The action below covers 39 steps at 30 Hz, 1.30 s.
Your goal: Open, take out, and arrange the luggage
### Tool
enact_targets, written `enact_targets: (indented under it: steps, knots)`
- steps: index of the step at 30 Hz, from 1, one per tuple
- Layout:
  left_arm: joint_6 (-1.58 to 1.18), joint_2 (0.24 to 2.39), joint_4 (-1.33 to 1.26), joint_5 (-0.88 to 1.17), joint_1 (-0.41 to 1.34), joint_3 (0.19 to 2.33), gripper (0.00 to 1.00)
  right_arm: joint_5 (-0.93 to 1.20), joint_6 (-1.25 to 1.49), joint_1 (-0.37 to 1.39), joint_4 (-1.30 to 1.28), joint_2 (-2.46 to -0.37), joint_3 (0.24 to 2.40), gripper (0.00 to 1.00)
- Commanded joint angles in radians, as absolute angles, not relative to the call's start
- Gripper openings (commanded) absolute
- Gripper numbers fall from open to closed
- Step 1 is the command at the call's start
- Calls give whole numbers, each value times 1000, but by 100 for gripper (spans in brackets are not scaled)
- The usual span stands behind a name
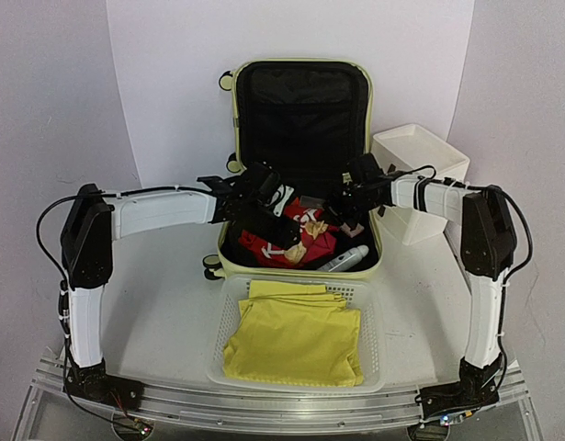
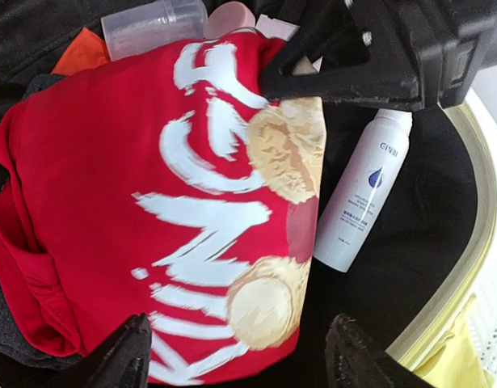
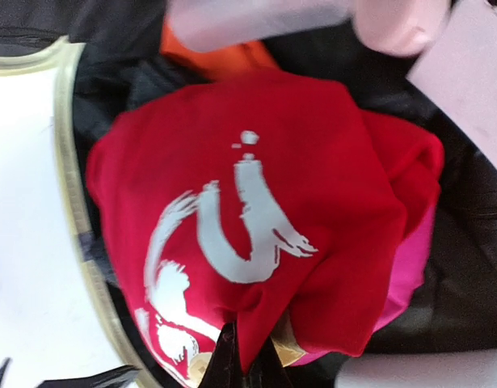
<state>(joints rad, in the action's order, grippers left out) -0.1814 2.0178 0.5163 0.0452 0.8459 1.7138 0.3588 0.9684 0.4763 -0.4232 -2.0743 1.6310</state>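
Observation:
The pale yellow-green luggage [image 1: 235, 110] lies open, its lid standing against the back wall and showing black lining. In its lower half lies a red garment [image 1: 262, 246] with white lettering and a white spray bottle [image 1: 344, 259]. My left gripper [image 1: 289, 239] is open, its fingers [image 2: 123, 360] spread above the near edge of the red garment [image 2: 111, 186], holding nothing. My right gripper [image 1: 332, 220] is shut, pinching a fold of the red garment [image 3: 313, 178] at the bottom of the right wrist view [image 3: 248, 368]. The luggage rim [image 2: 454, 267] also shows beside the bottle [image 2: 363, 194].
A white mesh basket [image 1: 229, 317] holding folded yellow cloth [image 1: 296, 340] stands right in front of the luggage. A white box [image 1: 420, 161] stands at the back right. A clear bottle [image 2: 155, 24], a pink item [image 2: 232, 16] and orange cloth [image 2: 78, 52] lie deeper in the luggage.

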Motion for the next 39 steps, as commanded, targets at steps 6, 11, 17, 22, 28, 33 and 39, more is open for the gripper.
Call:
enact_targets:
  steps: [6,11,17,22,28,33,39]
  knots:
    - [-229,2103,434,-232,917,1830,99,378,1054,523,-336,-1987,1744,0]
    - [-267,2161,478,-412,943,1885,100,386,1078,535,-326,-2010,1774,0]
    - [-335,2210,609,-606,943,1942,93,368,1084,535,-321,-2000,1776,0]
    - [-310,2185,634,-739,942,1880,60,336,1072,535,-322,-1977,1767,0]
    - [-193,2103,638,-697,942,1836,1,276,1035,529,-335,-1975,1753,0]
    - [-75,2012,649,-581,942,1822,0,247,1011,526,-362,-1970,1758,0]
    - [-28,1921,656,-313,935,1775,0,219,986,526,-387,-1928,1682,79]
